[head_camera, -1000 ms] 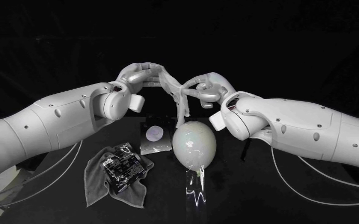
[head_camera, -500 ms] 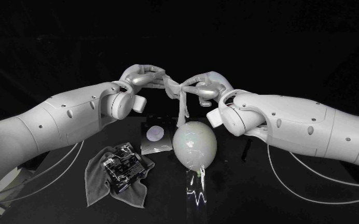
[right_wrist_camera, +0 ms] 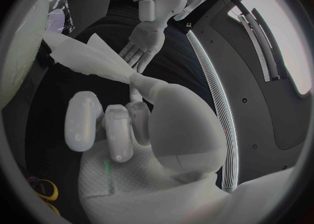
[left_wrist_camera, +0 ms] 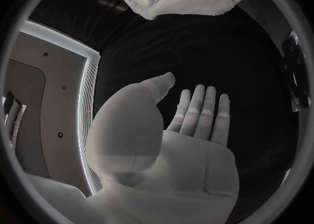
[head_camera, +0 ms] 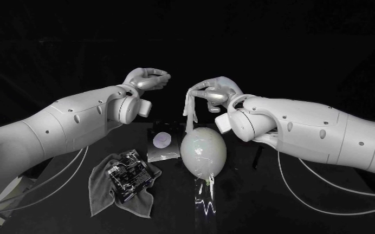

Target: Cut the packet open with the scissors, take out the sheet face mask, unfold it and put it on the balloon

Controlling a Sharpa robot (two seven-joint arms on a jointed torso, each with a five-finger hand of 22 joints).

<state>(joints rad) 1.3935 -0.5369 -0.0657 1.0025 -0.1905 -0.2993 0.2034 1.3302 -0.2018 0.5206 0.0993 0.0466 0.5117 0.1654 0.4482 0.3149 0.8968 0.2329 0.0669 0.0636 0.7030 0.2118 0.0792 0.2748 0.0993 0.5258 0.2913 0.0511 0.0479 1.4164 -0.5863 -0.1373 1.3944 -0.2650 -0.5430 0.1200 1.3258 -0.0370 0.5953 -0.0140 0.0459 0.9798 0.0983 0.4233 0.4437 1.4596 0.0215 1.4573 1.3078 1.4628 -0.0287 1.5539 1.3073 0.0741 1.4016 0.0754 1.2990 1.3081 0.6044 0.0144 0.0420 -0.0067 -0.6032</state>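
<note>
Nearest, to the left of the balloon (head_camera: pixel 203 150), a grey cloth (head_camera: pixel 100 193) is noted with a dark foil packet on it. Just beyond, close to the balloon's left flank, another packet (head_camera: pixel 162 140) is laid flat.

The balloon lies on the table with its long axis running near to far and its neck toward the robot.

Above the balloon's far end, the sheet face mask (head_camera: pixel 190 109) is pinched at its top by the right hand (head_camera: pixel 209 92). It hangs as a bunched strip, long axis roughly vertical, lower end just above the balloon. It is not unfolded.

The left hand (head_camera: pixel 148 78) is held up and to the left of the mask's top, apart from it. Its fingers are part open and nothing is gripped.

Judgement: a free edge must be taken by the left hand and drawn leftward, away from the right hand's pinch.
</note>
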